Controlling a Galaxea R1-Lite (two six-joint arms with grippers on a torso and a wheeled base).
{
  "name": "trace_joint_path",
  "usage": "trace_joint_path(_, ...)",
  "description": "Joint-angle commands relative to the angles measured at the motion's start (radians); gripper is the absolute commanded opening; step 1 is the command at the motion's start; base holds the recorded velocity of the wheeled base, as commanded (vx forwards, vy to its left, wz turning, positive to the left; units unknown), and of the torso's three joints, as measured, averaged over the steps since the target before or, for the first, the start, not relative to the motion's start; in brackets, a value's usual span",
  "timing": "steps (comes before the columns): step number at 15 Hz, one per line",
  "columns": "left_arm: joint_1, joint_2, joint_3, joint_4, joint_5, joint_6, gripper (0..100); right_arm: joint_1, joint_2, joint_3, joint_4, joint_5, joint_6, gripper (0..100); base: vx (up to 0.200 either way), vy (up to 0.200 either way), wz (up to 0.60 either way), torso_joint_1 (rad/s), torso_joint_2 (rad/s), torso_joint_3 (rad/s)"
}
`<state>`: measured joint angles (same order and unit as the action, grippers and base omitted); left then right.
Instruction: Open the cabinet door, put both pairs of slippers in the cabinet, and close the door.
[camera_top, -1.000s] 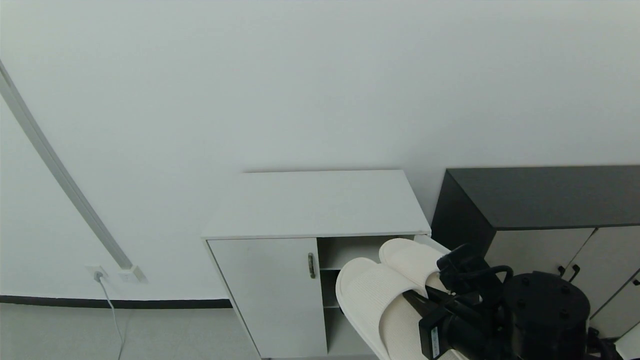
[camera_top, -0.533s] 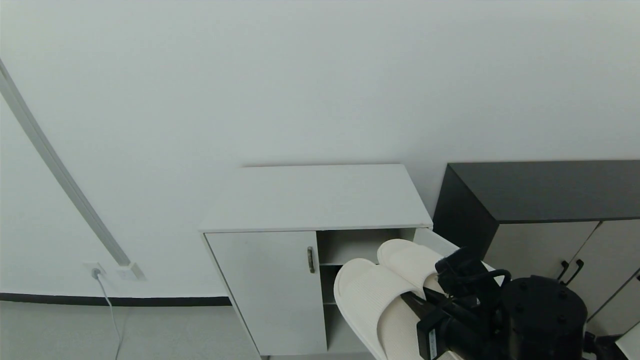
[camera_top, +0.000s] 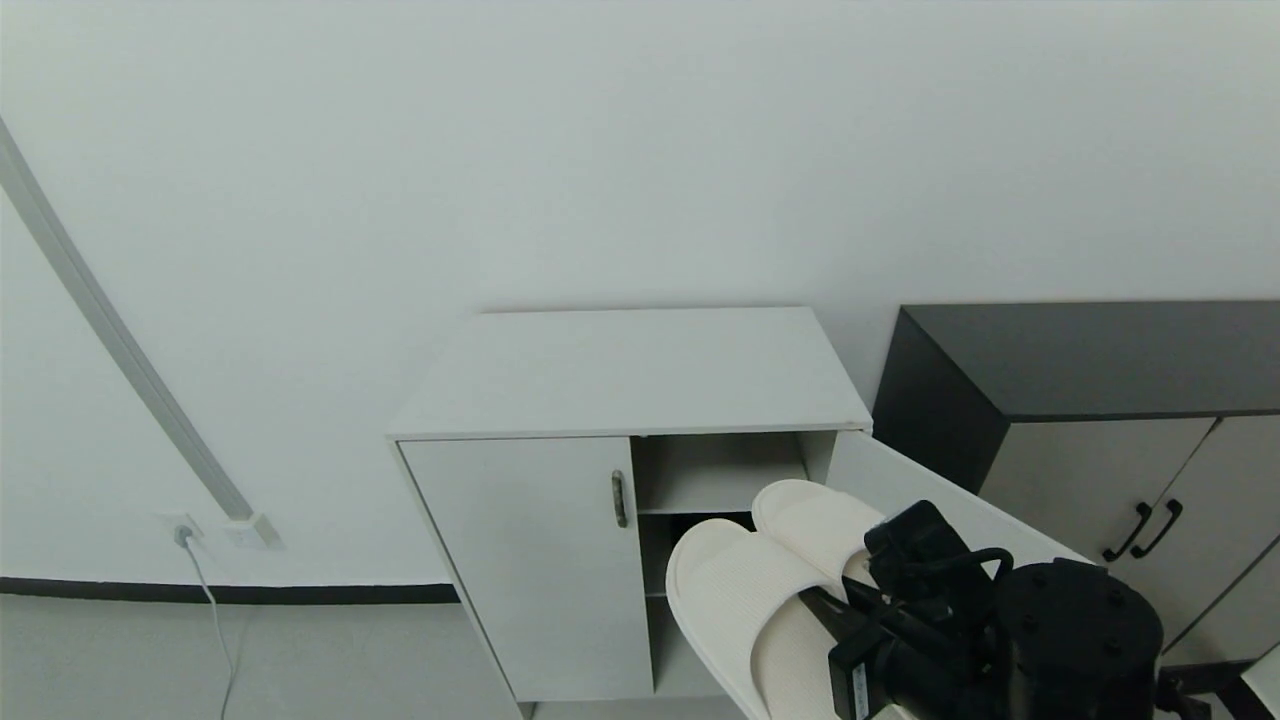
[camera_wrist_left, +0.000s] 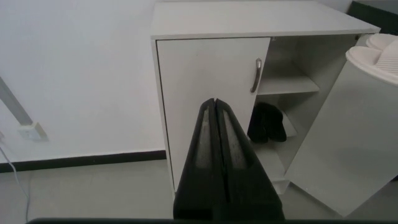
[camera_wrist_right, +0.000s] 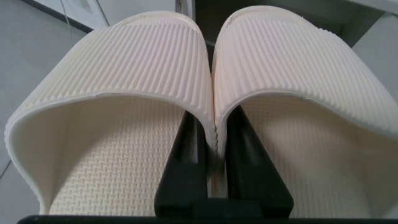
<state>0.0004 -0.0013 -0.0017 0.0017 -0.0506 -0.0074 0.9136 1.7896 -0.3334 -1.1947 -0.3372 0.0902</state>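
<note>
While the right pincer (camera_wrist_right: 214, 163) pinches the white slippers (camera_top: 757, 590) by their touching inner sides, the pair juts ahead of it, toes just before the open half of the cabinet (camera_top: 620, 372). The door (camera_top: 905, 485) stands swung out beside that pincer. Dark slippers (camera_wrist_left: 267, 122) sit on a shelf inside, beyond the left pincer (camera_wrist_left: 215, 127), whose fingers are pressed together.

1. Your right arm's joint housing (camera_top: 1080, 620) is a round, matte black cylinder with small screws dotted over its flat top.
2. You've got a thin black cable (camera_top: 985, 553) arching beside it.
3. The boxy black wrist block (camera_top: 860, 672) has a narrow white label.
4. Your left gripper (camera_wrist_left: 214, 106) is black, with long tapering fingers and greyish faces.
5. Your right gripper (camera_wrist_right: 211, 134) has matte black, flat-sided fingers (camera_wrist_right: 183, 177).
</note>
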Motion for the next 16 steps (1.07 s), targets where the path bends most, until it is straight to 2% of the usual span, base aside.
trace_joint_path(1,0.001,0.001,0.0,0.0,0.0,0.0,0,0.001,0.004,0.001,0.0,0.0,0.0,0,0.0,0.0,0.0,-0.154,0.38,0.217)
trace_joint_path(5,0.001,0.001,0.0,0.0,0.0,0.0,0,0.001,0.004,0.001,0.0,-0.002,0.0,0,0.0,0.0,0.0,-0.18,0.43,0.233)
trace_joint_path(16,0.001,0.001,0.0,0.0,0.0,0.0,0,0.007,0.042,0.002,-0.037,-0.002,-0.001,0,0.0,0.0,0.0,-0.213,0.53,0.317)
